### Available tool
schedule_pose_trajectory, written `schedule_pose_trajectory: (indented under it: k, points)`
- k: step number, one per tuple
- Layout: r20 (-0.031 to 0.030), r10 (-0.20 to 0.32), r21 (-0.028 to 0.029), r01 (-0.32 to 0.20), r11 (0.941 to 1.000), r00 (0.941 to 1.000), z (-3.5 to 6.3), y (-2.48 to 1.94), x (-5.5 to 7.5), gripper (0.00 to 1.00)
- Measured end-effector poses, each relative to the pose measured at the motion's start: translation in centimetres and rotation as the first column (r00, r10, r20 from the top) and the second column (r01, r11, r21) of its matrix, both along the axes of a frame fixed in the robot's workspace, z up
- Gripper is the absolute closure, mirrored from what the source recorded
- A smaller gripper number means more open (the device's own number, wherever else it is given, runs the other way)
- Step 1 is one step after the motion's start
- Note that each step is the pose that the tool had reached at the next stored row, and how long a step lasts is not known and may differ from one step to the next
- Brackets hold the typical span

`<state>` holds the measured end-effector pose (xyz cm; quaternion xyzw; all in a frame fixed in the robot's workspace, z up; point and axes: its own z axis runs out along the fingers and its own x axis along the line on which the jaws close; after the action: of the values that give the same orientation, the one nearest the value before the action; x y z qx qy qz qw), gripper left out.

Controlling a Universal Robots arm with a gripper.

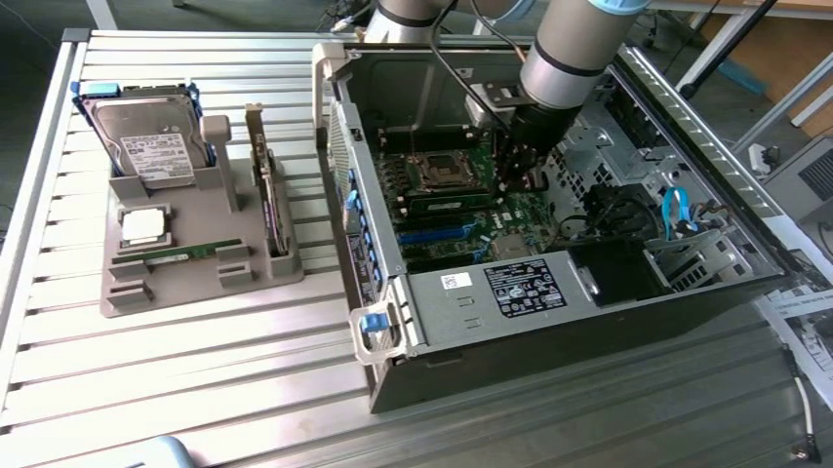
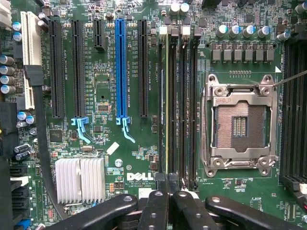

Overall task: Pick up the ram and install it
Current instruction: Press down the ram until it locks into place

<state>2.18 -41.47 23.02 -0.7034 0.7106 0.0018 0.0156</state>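
Starting at the exterior view's left, the grey moulded parts holder [image 1: 156,292] carries a silver hard drive [image 1: 154,141] standing upright, its white label too small to read. Nearer in the holder lies a square silver processor chip [image 1: 140,226], then what looks like a spare thin green stick [image 1: 193,252] standing on edge, and a wider card [image 1: 269,195] on edge. Moving right, we reach the open black-and-silver computer case [image 1: 390,322], whose black sticker [image 1: 524,286] carries print too fine to make out. Inside is the green motherboard [image 2: 105,143], with "DELL" printed in white close to the finned silver heatsink [image 2: 80,178]. The ram [image 2: 168,110], a long, narrow green circuit-board stick, stands edge-up in a black memory slot beside the square processor socket [image 2: 240,125]. The black gripper [image 2: 165,199] is right over its end, fingers drawn nearly together. I can't tell whether they pinch the stick or only press on it. The stick should be light and stiff but fragile. I'd hold it by the bare top edge or the ends, well clear of the chips and contacts, and push straight down so it doesn't flex.
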Motion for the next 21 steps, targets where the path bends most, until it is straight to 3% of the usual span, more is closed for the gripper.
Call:
schedule_pose_trajectory:
  k: [1, 2, 10, 17, 21]
  points:
    - [0.0009, 0.000, 0.0017, 0.000, 1.0000, 1.0000, 0.18, 0.02, 0.0, 0.89]
    - [0.0004, 0.000, -0.0003, 0.000, 1.0000, 1.0000, 0.43, 0.00, 0.0, 0.89]
    - [0.0002, 0.000, -0.0009, 0.000, 1.0000, 1.0000, 1.11, -0.01, 0.0, 0.89]
    - [0.0002, 0.000, -0.0009, 0.000, 1.0000, 1.0000, 2.81, -0.01, 0.0, 0.89]
    - [0.0002, 0.000, -0.0008, 0.000, 1.0000, 1.0000, 3.28, 0.00, 0.0, 0.89]
